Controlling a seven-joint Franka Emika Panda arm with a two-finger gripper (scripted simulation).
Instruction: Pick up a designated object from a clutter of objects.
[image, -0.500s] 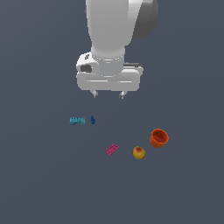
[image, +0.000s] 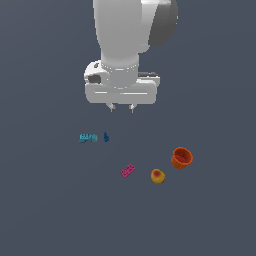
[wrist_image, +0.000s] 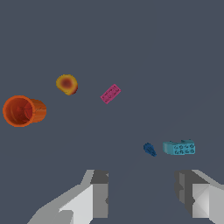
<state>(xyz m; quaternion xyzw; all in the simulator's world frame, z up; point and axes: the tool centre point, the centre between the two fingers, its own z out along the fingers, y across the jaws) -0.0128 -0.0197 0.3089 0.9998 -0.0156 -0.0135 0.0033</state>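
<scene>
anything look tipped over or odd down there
No, the orange-red tapered cup stands upright, its mouth facing up. Nothing spilled or damaged that I can see.

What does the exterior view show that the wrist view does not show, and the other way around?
Only the exterior view shows the arm's white body and the whole gripper hanging above the floor. Only the wrist view shows the wide gap between the fingers. Both show the cup, round fruit, pink brick, teal brick and dark blue piece.
</scene>
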